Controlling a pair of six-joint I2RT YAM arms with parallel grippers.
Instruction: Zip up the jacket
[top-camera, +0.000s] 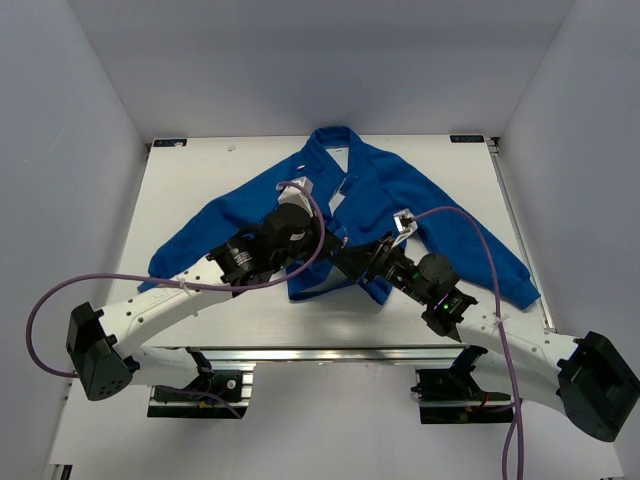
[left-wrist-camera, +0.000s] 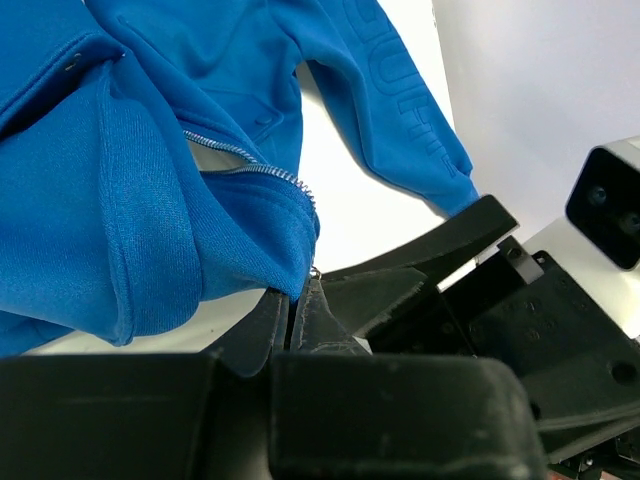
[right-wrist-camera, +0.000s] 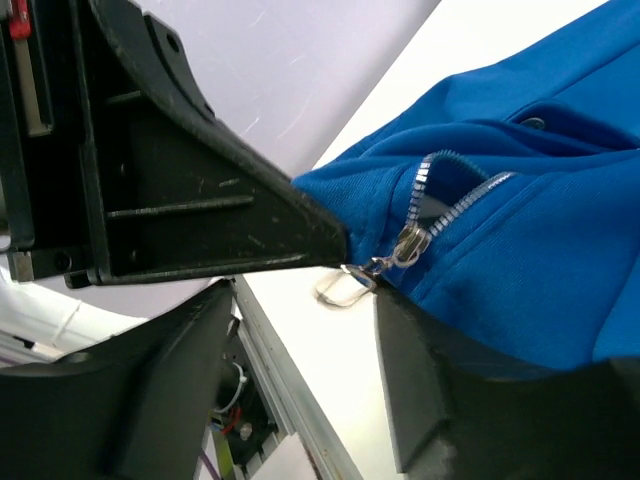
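The bright-blue jacket (top-camera: 385, 200) lies front-up on the white table, sleeves spread, its front open above the hem. In the left wrist view my left gripper (left-wrist-camera: 290, 300) is shut on the bottom hem corner of the jacket (left-wrist-camera: 120, 200), just under the pale zipper (left-wrist-camera: 250, 168). In the right wrist view my right gripper (right-wrist-camera: 305, 300) is open, and the metal pull ring (right-wrist-camera: 343, 286) of the zipper slider (right-wrist-camera: 408, 243) hangs between its fingers. From above, both grippers meet at the hem, left (top-camera: 332, 240) and right (top-camera: 352, 262).
The table's front aluminium rail (right-wrist-camera: 290, 400) runs just below the right gripper. The left gripper's black body (right-wrist-camera: 200, 190) fills the upper left of the right wrist view. White walls enclose the table (top-camera: 200, 320) on three sides.
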